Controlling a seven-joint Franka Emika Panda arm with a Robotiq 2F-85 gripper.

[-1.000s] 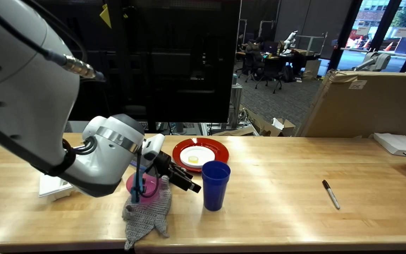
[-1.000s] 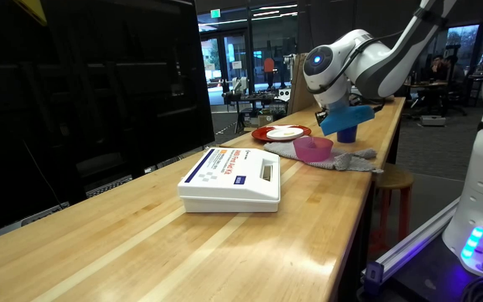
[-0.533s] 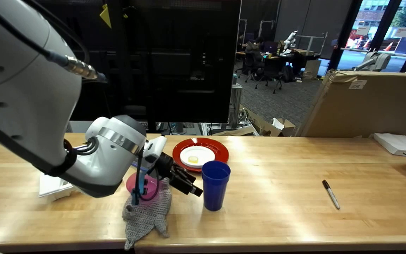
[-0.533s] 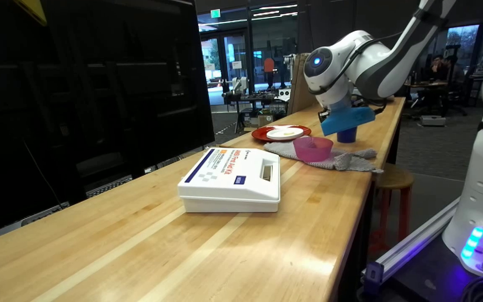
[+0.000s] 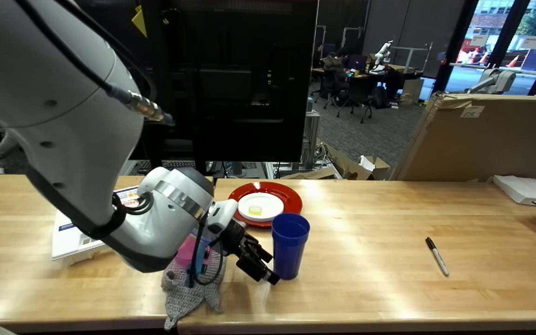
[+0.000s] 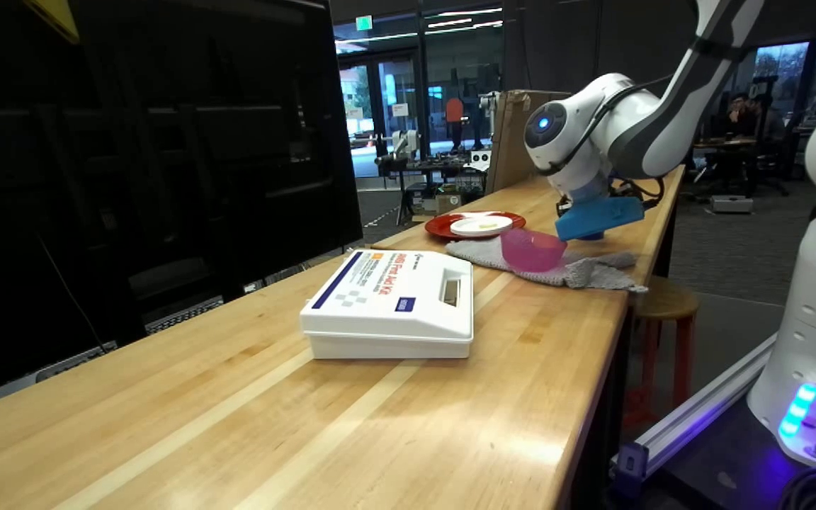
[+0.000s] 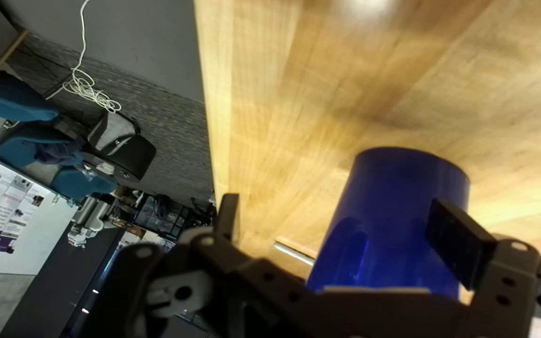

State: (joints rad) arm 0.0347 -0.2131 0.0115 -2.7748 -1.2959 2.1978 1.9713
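Observation:
My gripper is open and empty at a dark blue cup. In the wrist view one finger lies in front of the cup's right side; the other stands apart to the left. In an exterior view the fingertips are low beside the upright cup; whether they touch it I cannot tell. In an exterior view the blue wrist part hides most of the cup. A pink bowl, slightly tilted, sits on a grey knitted cloth beneath the wrist.
A red plate with a white plate on it stands behind the cup. A white first aid kit lies to the left of the bowl. A black marker lies on the wooden table. A large dark screen stands behind.
The arm and gripper have moved right and down toward the table in an exterior view. The blue cup has shifted slightly right. The pink bowl has shifted slightly and tilted.

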